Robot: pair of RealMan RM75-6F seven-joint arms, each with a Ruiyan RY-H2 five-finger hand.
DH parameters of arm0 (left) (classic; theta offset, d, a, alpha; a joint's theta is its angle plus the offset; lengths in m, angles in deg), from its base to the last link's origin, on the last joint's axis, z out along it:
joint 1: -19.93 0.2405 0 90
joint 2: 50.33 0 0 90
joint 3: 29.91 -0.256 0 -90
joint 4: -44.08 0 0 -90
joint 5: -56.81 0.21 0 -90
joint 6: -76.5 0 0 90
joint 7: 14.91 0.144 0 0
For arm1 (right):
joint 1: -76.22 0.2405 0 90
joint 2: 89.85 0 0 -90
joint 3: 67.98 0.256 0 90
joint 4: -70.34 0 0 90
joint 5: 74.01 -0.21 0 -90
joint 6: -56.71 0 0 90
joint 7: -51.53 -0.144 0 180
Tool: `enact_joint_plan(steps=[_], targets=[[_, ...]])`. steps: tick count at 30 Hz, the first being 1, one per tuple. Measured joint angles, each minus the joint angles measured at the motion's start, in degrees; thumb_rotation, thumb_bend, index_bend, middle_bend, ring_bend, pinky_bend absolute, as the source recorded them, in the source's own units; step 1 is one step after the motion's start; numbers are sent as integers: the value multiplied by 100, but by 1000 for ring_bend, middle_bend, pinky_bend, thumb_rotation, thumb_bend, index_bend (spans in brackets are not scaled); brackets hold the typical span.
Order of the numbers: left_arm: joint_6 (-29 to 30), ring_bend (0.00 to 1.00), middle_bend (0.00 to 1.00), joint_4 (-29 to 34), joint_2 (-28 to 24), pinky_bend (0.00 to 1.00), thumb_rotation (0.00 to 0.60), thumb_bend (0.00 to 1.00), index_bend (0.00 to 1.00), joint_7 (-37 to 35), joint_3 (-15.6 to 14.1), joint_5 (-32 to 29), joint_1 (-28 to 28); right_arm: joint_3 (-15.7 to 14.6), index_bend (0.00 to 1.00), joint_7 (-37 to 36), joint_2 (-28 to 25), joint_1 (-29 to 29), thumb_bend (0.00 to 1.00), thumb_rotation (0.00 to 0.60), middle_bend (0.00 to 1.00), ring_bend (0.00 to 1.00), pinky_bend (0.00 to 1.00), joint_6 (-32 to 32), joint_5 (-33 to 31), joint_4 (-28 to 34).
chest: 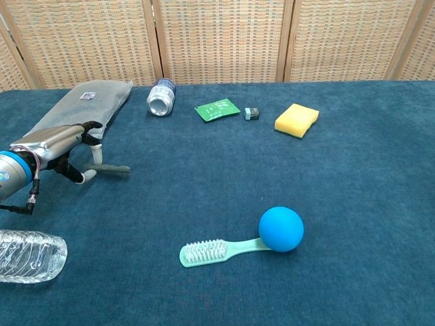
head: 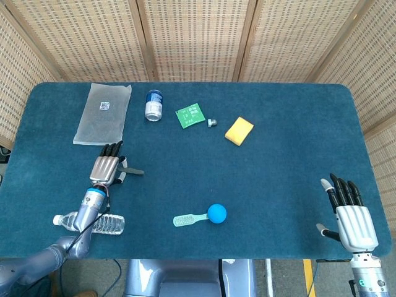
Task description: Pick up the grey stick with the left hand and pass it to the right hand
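grey stick (chest: 112,168) at table level, pinched between left thumb and fingertip

open blue table (head: 291,179) mid-span; only brush (head: 189,218) and ball (head: 216,213) between

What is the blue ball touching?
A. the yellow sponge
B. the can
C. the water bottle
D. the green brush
D: the ball sits against the handle end of the brush, far from the other things.
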Motion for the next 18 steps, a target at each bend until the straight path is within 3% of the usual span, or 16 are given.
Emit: enact_joint_plan(steps=[6,13,18], targets=[[161,0,0,503,-259,0,600,425,722,-464,42,153,72,-4,0,-10,30,24,0,600,0,0,0,16,43,-27],[398,0,0,1749,-730,0,600,419,728,-1296,67,470,225,38,10,-83,233,228,0,600,0,0,0,-70,576,-460],[317,0,0,2799,-1004,0,600,420,733,-2100,151,529,242,142,126,-457,197,583,0,600,0,0,0,66,903,-579]])
